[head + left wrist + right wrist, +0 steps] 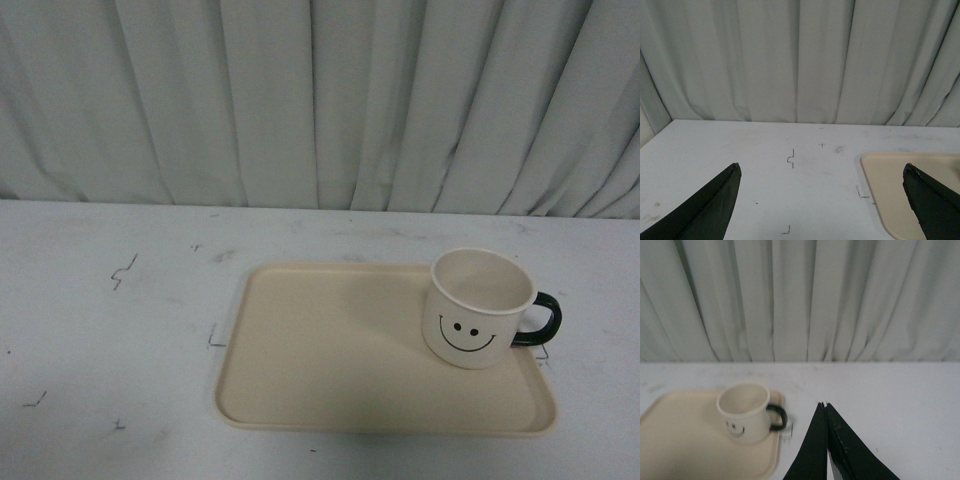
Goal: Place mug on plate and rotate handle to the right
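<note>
Cream mug (478, 308) stands upright on the beige plate (330, 360), in its far right corner as the front view shows it, base close to the right rim. Smiley faces the robot. Black handle (538, 320) sticks out to the right, over the plate's edge. Mug empty, mouth up.

Left gripper (821, 197): fingers (715, 205) spread wide, nothing between them, over bare white table (765, 165), plate corner just beside the right-hand finger tip in that view. Right gripper (826, 412): fingers (812, 450) pressed together, holding nothing, on the table side of the plate, near the mug but apart from it. Neither arm appears in the front view.

Judgement: both parts of the task look met — mug on plate, handle to the right. What remains is confirming and leaving it alone.

How to do that well:
- Keep the right fingers clear of the handle; it is the nearest part to them and a brush would spin the mug.
- Any retreat should go up and away from the plate, not across it.
- If the handle angle needs trimming, nudge the handle lightly with shut fingers, not a re-grip of the body.
- Mug sits near the rim; a push rightward could tip it off the plate's raised edge.
- Left arm need not act.
</note>
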Robot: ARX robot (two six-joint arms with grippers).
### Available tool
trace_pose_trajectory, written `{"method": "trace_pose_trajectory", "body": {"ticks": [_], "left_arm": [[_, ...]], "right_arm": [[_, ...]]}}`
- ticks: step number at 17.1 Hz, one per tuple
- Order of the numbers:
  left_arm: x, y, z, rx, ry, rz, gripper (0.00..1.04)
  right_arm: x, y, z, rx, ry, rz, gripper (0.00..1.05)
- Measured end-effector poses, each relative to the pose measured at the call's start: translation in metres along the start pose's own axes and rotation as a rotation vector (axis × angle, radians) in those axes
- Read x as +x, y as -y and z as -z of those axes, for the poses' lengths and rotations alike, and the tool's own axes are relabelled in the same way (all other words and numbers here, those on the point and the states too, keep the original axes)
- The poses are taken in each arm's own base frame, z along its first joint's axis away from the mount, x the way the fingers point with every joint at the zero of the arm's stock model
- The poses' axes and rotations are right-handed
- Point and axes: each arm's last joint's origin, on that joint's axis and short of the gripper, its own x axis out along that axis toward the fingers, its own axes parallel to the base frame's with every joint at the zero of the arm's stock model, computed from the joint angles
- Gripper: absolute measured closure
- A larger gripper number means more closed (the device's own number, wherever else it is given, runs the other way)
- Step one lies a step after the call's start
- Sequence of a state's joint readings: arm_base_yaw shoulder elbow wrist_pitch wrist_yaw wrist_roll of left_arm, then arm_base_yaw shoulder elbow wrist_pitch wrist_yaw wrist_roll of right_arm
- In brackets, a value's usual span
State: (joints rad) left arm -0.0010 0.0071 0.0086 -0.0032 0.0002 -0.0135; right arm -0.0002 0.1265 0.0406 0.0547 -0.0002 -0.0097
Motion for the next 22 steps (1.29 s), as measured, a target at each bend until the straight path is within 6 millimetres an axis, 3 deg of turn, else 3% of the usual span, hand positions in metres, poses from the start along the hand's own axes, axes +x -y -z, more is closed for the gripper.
{"method": "trace_pose_trajectory", "body": {"ticks": [3, 15, 22], "left_arm": [[0.0, 0.0, 0.0, 0.0, 0.0, -0.001, 0.07], [0.0, 0.0, 0.0, 0.0, 0.0, 0.0, 0.07], [0.0, 0.0, 0.0, 0.0, 0.0, 0.0, 0.07]], "right_arm": [[-0.0056, -0.0001, 0.0091, 0.0, -0.004, 0.0, 1.03], [-0.0066, -0.0001, 0.0057, 0.002, 0.036, 0.0, 1.0], [-0.0066, -0.0001, 0.0057, 0.002, 0.036, 0.0, 0.09]]}}
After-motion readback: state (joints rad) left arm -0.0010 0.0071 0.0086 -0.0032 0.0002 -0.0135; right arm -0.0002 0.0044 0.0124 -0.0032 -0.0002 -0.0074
